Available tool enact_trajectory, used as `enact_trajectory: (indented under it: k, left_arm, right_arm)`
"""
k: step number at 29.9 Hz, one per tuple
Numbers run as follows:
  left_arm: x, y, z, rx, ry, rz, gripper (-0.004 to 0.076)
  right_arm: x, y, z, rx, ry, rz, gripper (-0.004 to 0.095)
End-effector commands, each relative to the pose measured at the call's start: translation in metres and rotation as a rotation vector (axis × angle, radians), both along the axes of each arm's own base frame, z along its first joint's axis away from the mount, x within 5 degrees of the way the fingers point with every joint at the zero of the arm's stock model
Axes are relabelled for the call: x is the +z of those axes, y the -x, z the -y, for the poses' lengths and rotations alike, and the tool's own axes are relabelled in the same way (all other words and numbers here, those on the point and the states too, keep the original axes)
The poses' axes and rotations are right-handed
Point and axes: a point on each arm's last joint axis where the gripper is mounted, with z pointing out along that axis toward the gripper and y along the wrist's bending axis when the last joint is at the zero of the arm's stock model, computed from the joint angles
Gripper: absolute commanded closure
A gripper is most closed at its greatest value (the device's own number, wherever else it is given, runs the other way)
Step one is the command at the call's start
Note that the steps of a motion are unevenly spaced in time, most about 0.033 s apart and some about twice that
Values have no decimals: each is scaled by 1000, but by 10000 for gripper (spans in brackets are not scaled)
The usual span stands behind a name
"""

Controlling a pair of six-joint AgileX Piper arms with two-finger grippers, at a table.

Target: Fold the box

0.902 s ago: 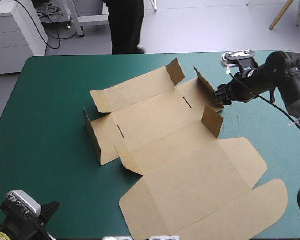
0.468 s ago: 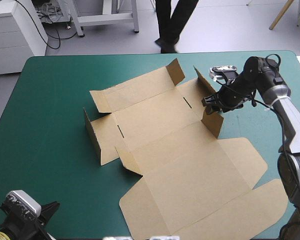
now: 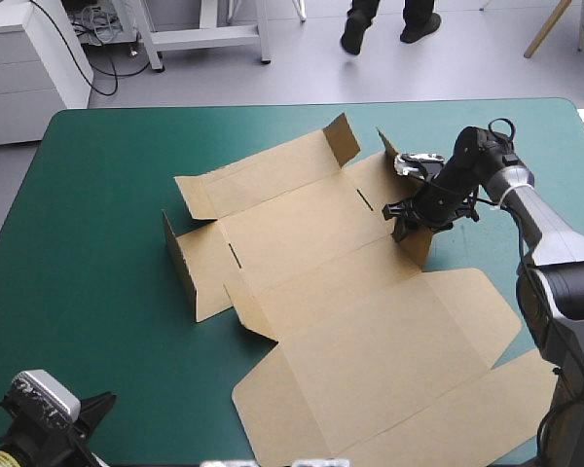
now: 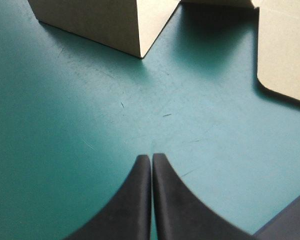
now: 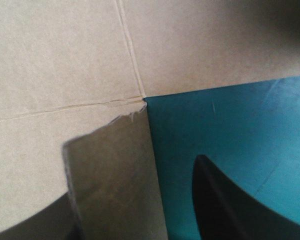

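The brown box (image 3: 341, 282) lies spread as a cut sheet in the middle of the table, with several small flaps standing up and its big lid panel (image 3: 399, 379) flat toward the near edge. My right gripper (image 3: 406, 218) is at the upright flap (image 3: 416, 241) on the sheet's right side. In the right wrist view that flap (image 5: 115, 175) stands between the parted black fingers (image 5: 225, 200) of the open right gripper (image 5: 140, 192). My left gripper (image 4: 151, 159) is shut and empty, low over the teal-green cover at the near left corner (image 3: 90, 413), short of a raised flap corner (image 4: 110, 25).
Bare teal-green cover (image 3: 88, 243) lies left of the box and along the far edge. Another piece of the flat board (image 4: 285, 50) lies ahead of the left gripper, to one side.
My right gripper has moved from beyond the box's right far flap inward and nearer, down onto the upright flap on the right side. The left arm and the box have not moved.
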Motion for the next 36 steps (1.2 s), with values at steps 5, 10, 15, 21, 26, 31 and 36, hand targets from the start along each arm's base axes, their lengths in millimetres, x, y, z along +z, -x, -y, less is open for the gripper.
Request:
enact_trajectory:
  k: [5,10,15,21,26,31,36]
  left_arm:
    - [11,-3,2,-3,44,57,734]
    - [11,-3,2,-3,44,57,734]
    - [11,-3,2,-3,44,57,734]
    - [13,-6,-1,18,12,99,734]
    - [27,-7,0,14,60,204,734]
    - [45,-6,3,-16,172,304,734]
    - [56,-4,5,-30,249,351,734]
  right_arm:
    - [29,2,-3,26,-29,95,932]
    - [29,2,-3,53,-25,105,922]
    - [32,1,-3,115,-17,142,922]
    - [49,-6,-6,227,3,267,922]
    - [69,-10,-24,476,49,446,926]
    - [87,-11,-46,693,97,603,927]
    - [104,-12,-63,882,165,767,928]
